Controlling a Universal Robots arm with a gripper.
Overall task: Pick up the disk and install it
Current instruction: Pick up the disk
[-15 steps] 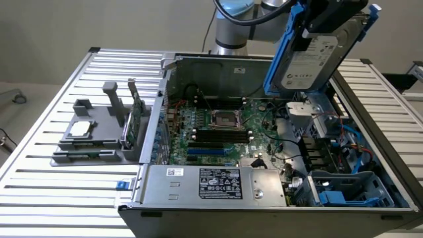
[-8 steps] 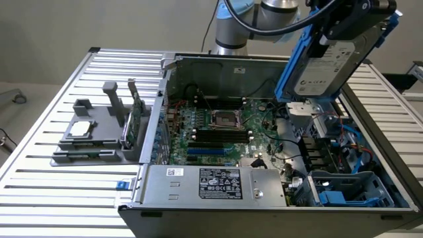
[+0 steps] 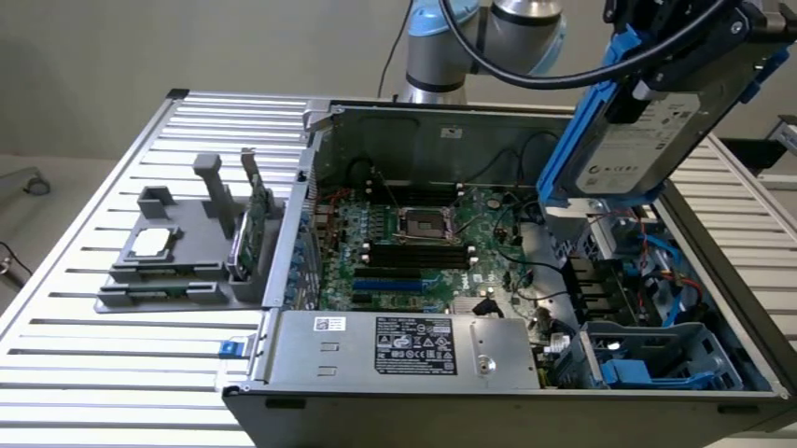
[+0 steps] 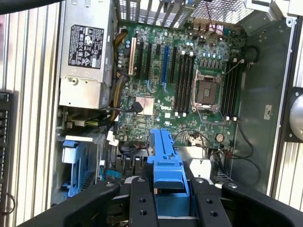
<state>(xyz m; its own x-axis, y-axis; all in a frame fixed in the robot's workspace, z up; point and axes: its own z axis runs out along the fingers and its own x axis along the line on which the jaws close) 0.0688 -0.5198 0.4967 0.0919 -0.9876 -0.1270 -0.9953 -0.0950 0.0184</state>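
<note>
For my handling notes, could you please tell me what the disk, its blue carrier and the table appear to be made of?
The disk: apparently metal, dull silver-grey body with a white printed label. Its carrier: probably plastic, uniformly bright blue with moulded ribs. The table: likely aluminium, pale matte slats with slots between them.

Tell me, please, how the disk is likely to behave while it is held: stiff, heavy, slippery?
The disk looks like a metal slab, so probably stiff and heavy for its size. It hangs tilted from the tool, so it may tend to slip. Its blue carrier looks plastic, likely flexing a little when squeezed.
</note>
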